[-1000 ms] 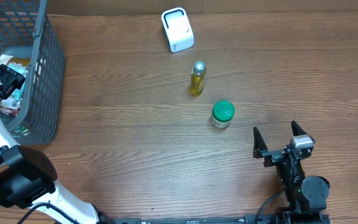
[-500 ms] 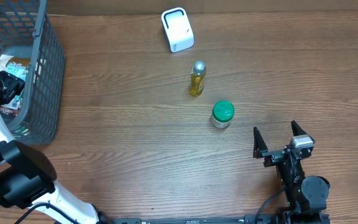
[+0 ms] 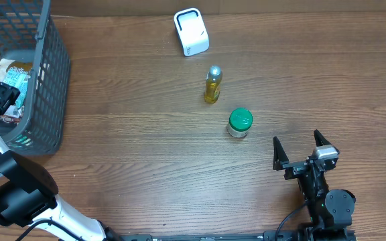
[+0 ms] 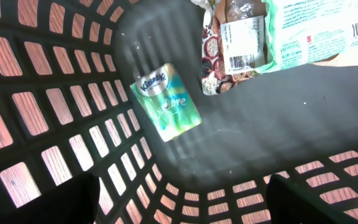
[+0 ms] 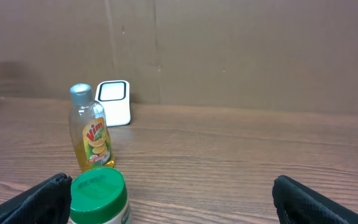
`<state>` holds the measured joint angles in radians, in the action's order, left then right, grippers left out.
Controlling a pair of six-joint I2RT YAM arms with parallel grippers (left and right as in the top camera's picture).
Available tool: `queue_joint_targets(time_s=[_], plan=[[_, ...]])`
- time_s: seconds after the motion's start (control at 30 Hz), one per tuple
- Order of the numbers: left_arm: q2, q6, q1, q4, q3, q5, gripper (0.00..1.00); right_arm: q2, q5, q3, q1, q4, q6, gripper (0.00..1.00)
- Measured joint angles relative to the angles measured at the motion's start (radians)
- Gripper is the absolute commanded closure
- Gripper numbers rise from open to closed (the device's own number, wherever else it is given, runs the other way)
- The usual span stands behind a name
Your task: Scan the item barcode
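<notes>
The left end effector [image 4: 182, 180], jaws spread and empty inside the basket [image 3: 52, 73], should straddle the tissue pack [image 4: 166, 102] squarely before closing.

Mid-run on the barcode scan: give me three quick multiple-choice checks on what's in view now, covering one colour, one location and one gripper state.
1. What colour is the lid of the jar on the table?
A red
B green
C blue

2. Where does the Kleenex pack lie?
A on the table
B in the grey basket
C on top of the jar

3. How is the right gripper?
A open and empty
B shut on the jar
C shut on the Kleenex pack

Answers:
1 B, the lid shows green in both the overhead and right wrist views.
2 B, the left wrist view shows it on the basket floor, inside the lattice walls.
3 A, its fingers stand spread with nothing between them.
</notes>
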<state>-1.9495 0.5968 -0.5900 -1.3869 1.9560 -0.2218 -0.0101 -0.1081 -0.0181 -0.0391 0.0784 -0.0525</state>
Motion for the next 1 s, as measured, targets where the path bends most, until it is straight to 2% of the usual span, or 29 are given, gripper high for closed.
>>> queue_joint_targets(time_s=[0.37,1.0], plan=[[-0.005,0.000,0.000,0.015,0.000,0.000,0.11,0.000,0.000,0.000,0.000,0.000,0.000,0.00],[-0.220,0.036,-0.054,-0.004,-0.002,0.010,0.14,0.000,0.000,0.000,0.000,0.000,0.000,0.00]])
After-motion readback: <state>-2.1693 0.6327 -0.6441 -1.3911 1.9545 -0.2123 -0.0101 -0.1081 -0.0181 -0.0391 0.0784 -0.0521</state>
